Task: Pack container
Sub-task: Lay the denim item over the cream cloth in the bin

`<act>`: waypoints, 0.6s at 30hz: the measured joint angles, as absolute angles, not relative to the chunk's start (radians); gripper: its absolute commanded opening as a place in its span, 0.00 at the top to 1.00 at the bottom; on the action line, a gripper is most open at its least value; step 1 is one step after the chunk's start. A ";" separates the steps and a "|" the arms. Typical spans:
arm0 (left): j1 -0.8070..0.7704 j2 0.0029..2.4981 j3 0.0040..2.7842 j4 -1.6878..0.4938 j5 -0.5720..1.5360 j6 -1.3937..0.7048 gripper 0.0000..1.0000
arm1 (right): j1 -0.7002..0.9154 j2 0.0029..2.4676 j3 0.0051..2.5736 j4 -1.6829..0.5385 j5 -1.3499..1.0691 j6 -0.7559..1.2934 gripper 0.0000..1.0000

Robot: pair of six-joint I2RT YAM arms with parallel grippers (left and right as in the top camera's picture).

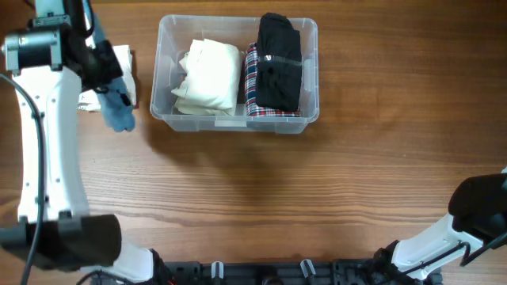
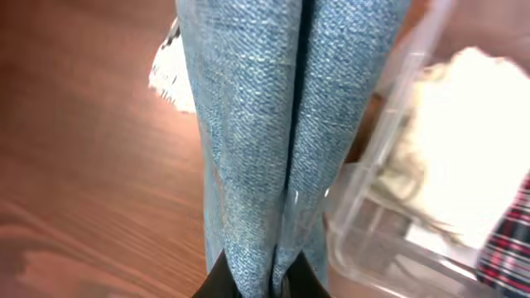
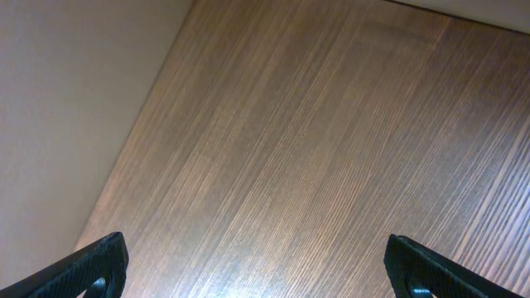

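Observation:
The clear container (image 1: 166, 75) stands at the back middle of the table. It holds a cream garment (image 1: 207, 77), a plaid garment (image 1: 252, 91) and a black garment (image 1: 279, 71). My left gripper (image 1: 111, 85) is shut on a folded blue denim garment (image 1: 119, 111), held left of the container. In the left wrist view the denim (image 2: 273, 124) hangs from my jaws (image 2: 263, 285), with the container's corner (image 2: 364, 223) to the right. My right gripper (image 3: 257, 269) is open and empty over bare wood; its arm (image 1: 475, 206) is at the front right.
A white folded item (image 1: 123, 59) lies on the table behind my left gripper, also in the left wrist view (image 2: 170, 70). The table's edge shows at the left of the right wrist view (image 3: 124, 141).

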State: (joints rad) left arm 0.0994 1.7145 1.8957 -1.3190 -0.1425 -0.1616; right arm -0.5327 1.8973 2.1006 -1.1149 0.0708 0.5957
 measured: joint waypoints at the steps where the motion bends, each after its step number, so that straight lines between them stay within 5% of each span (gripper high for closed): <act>1: 0.075 1.701 1.897 -1.316 -0.157 -0.157 0.96 | -0.533 1.897 2.101 -1.114 0.071 0.596 0.00; 8: -0.143 1.692 2.049 -1.287 -0.184 -0.131 0.96 | -0.533 1.897 2.101 -1.115 0.071 0.596 0.00; 18: -0.236 1.754 2.103 -1.319 -0.072 -0.036 0.96 | -0.533 1.897 2.101 -1.115 0.070 0.596 0.00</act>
